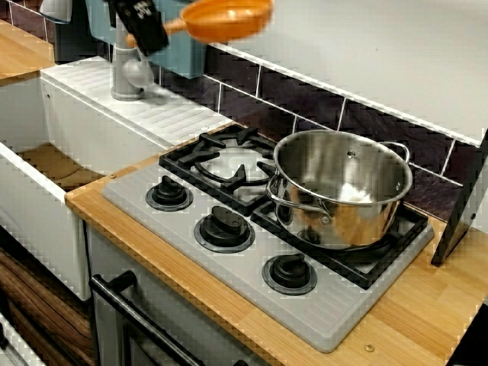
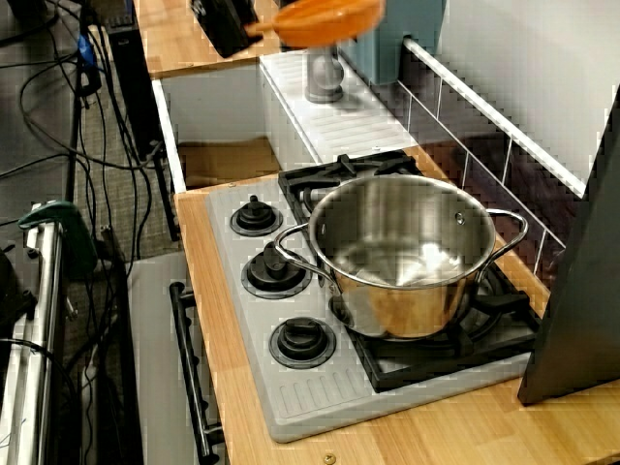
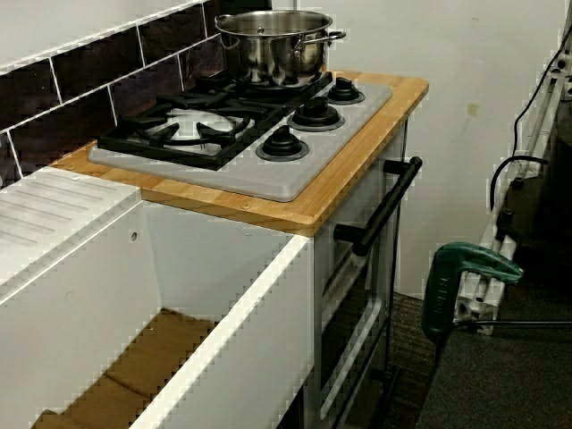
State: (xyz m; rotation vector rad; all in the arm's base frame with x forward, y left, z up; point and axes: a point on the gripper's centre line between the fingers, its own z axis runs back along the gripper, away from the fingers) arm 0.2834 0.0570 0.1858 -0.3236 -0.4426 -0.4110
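- Frying pan (image 1: 229, 19): orange, round and shallow, blurred, held in the air by its handle, roughly level.
- It hangs above the sink's ribbed ledge (image 1: 164, 114), near the tap (image 1: 126, 72).

Front view: high, off stove (image 1: 252, 263) front-right corner, facing down-left, mid-range; pot (image 1: 339, 191) at 3 o'clock, sink (image 1: 38, 213) at 9 o'clock
End view: higher, past stove's far end, facing along counter to sink
Low view: beside sink, facing opposite way; pot at 12 o'clock, far
Shared: stove, pot, sink; gripper (image 1: 158, 34) with orange pan (image 1: 229, 19) only in first two, 12 o'clock edge
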